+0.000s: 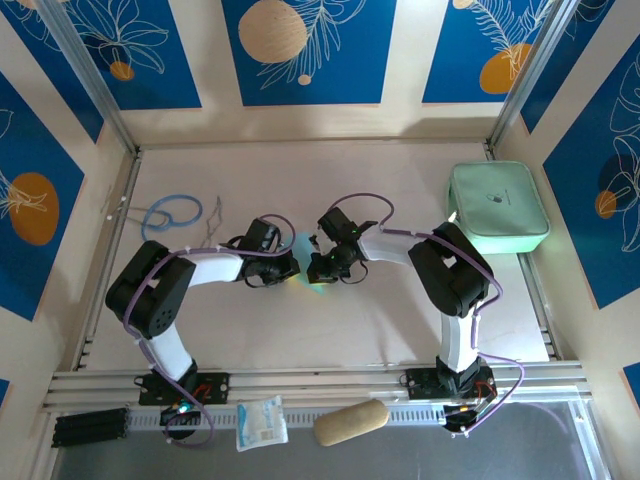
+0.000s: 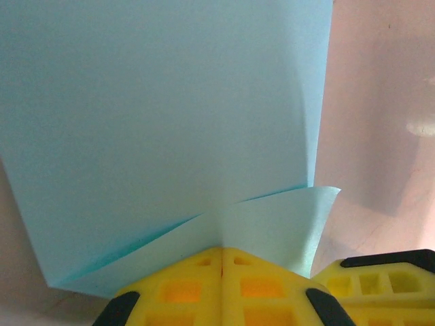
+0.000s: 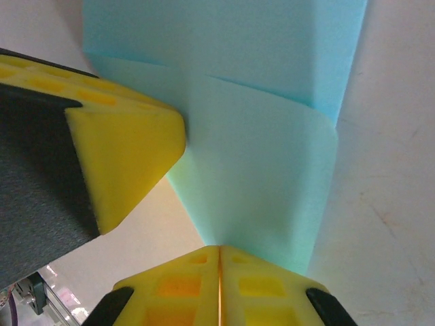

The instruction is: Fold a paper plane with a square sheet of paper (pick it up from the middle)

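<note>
Square sheet of paper [image 2: 163, 122] — light blue and partly folded, with one flap curling over the main panel — was pinched between both arms near the middle of the worktop [image 1: 330, 180]. The left tool [image 2: 221, 261] was clamped on one edge, its yellow fingers meeting with no gap. The right tool [image 3: 219, 258] was likewise closed on the folded flap, just beside the left. A mint-green case [image 1: 497, 207] lay well apart at the far right.
</note>
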